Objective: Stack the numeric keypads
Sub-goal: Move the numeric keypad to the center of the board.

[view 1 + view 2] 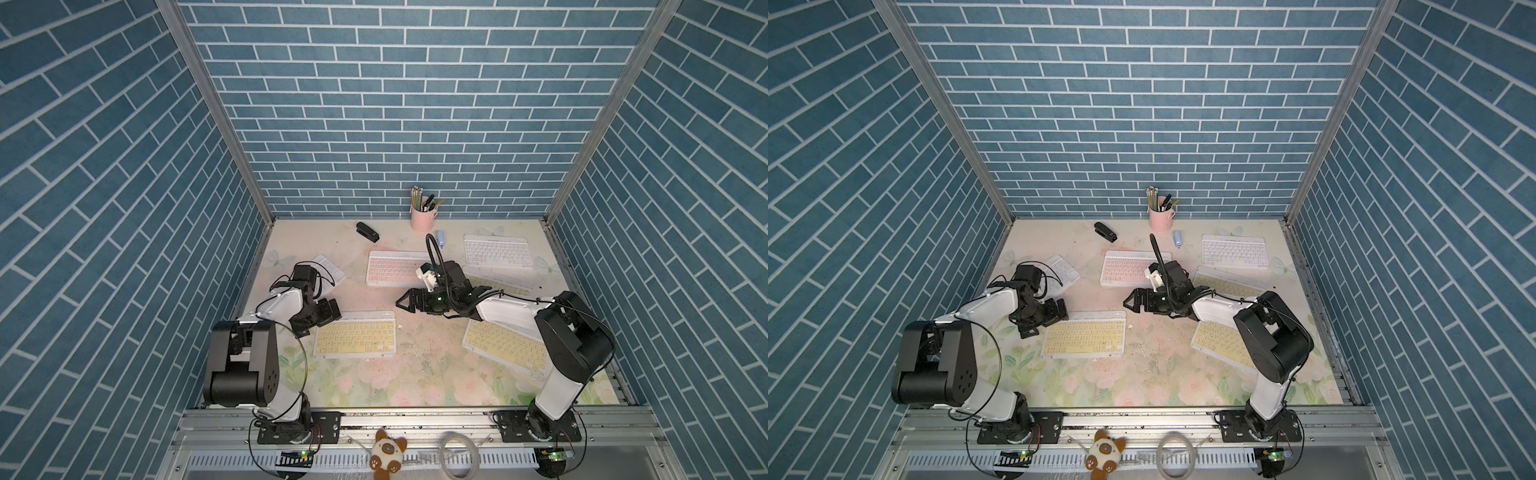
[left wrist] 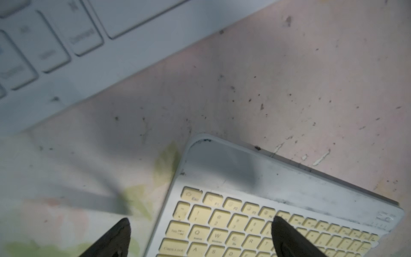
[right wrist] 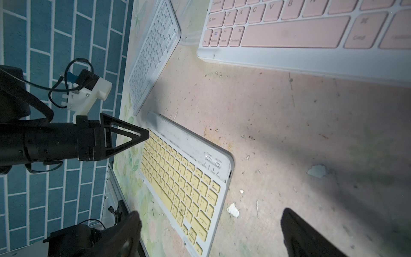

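A blue brick-patterned enclosure walled three sides of the floral mat [image 1: 415, 374]. In both top views the keypads lay spread flat: the pink keypad [image 1: 392, 268] at centre frame; the far white keypad [image 1: 498, 251] to its upper right; the centre yellow keypad [image 1: 355, 338] below it; the right yellow keypad [image 1: 505, 343] partly under the right arm; the hidden yellow keypad [image 1: 1225, 284] mostly behind that arm; the edge white keypad [image 1: 328, 266] at the left, half covered by the left arm. A stapler [image 1: 368, 232], pen cup [image 1: 424, 216] and blue stick [image 1: 441, 240] sat near the back wall. The right gripper [image 1: 402, 301] hung spread over bare mat between the pink and centre yellow keypads.

The left wrist view alone showed the left gripper [image 2: 200, 219] parted and empty; one finger [image 2: 120, 235] was over mat, the other over keys, straddling the centre yellow keypad's short edge; contact could not be told; the edge white keypad lay near, a strip of mat between.

The right wrist view showed the right gripper [image 3: 211, 212] wide apart, holding nothing; open mat separated the centre yellow keypad's long edge from the pink keypad's; the left gripper's tip met the yellow keypad's far corner.
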`<state>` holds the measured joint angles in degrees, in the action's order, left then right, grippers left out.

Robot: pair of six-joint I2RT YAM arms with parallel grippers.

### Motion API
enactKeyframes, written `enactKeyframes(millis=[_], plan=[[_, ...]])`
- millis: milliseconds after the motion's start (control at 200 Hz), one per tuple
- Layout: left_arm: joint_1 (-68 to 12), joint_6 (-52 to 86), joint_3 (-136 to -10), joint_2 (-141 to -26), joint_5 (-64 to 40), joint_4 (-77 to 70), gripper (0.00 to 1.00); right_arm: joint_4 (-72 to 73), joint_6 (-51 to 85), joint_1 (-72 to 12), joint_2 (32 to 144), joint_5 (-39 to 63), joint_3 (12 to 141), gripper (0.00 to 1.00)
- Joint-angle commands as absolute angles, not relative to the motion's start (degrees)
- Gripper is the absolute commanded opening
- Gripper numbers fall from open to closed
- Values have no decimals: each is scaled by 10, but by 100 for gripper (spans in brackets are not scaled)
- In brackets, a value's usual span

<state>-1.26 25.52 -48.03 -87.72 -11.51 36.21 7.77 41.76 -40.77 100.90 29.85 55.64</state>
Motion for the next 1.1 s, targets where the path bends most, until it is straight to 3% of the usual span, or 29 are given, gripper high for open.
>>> enactKeyframes(millis=[0, 495, 855, 1095], plan=[[-28, 270, -466, -896, -145, 327, 100, 97, 442, -409, 1024, 312, 569, 98], [-101, 323, -441, -923, -213, 240, 100, 145, 488, -407, 1005, 310, 511, 98], [-99, 300, -452, -863, -213, 303, 100, 135, 552, -429, 881, 250, 375, 98], [-92, 293, -449, -865, -226, 297, 100, 133, 559, -458, 877, 230, 389, 99]])
